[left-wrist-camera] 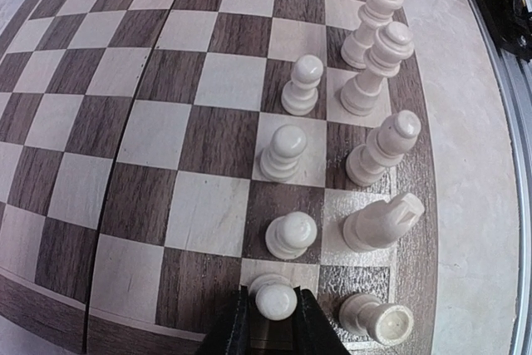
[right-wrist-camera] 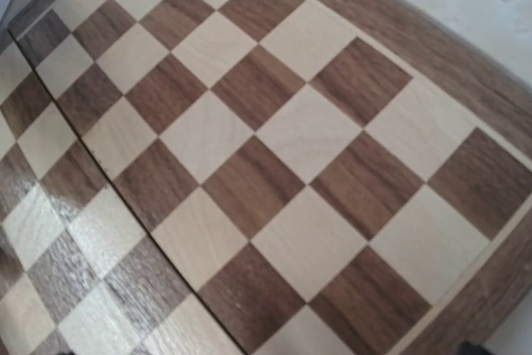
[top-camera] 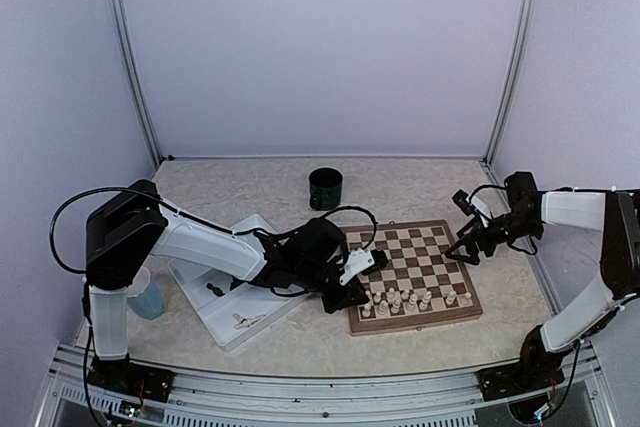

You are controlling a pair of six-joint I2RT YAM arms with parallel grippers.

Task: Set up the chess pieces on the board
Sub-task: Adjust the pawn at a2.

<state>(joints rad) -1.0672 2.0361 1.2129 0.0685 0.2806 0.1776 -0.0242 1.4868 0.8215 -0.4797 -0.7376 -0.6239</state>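
Left arm low, left fingers pinched narrow, right fingers spread wide

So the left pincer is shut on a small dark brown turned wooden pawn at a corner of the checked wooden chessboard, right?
No. The small turned wooden pawn in the left pincer is cream, not dark brown; the left wrist view shows it. The rest holds: the pincer is shut on it at a corner of the checked wooden chessboard.

upper centre: dark round cup, upright on table | lower left: white divided tray (lying askew) | far left: pale blue translucent cup, partly hidden | beneath: beige mottled table | behind: plain white walls
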